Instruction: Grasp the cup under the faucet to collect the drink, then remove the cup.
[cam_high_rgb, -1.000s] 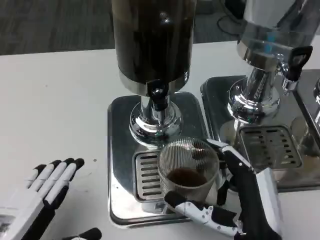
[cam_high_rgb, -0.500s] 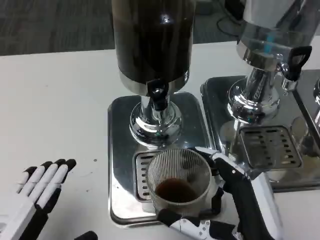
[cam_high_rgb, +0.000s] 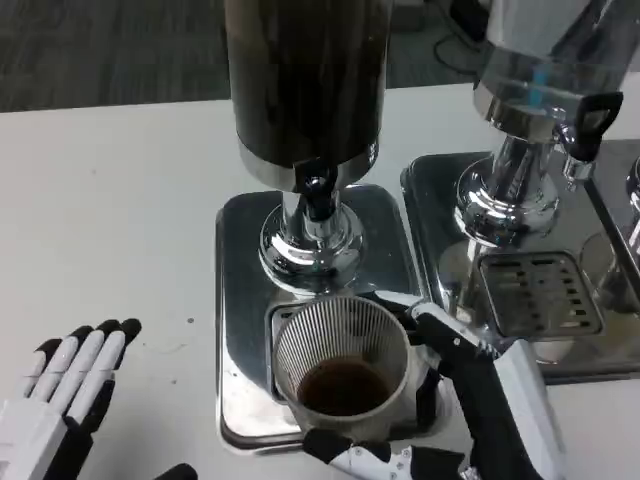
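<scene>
My right hand (cam_high_rgb: 470, 400) is wrapped around the ribbed glass cup (cam_high_rgb: 342, 365), fingers at its far side and thumb under the near rim. Over the last second I've drawn the cup left and toward me, held above the steel tray (cam_high_rgb: 240, 300). There's dark drink in the bottom, so I judge collection done and removal under way. My left hand (cam_high_rgb: 60, 385) is held above the bench (cam_high_rgb: 110, 200), fingers extended, holding nothing.

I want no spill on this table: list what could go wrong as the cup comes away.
The cup is open-topped with dark drink inside; a tilt or jerk by the right hand could slosh it. It is held above the drip tray, so catching the tray's rim might tip it. The faucet might still drip onto the grate.
</scene>
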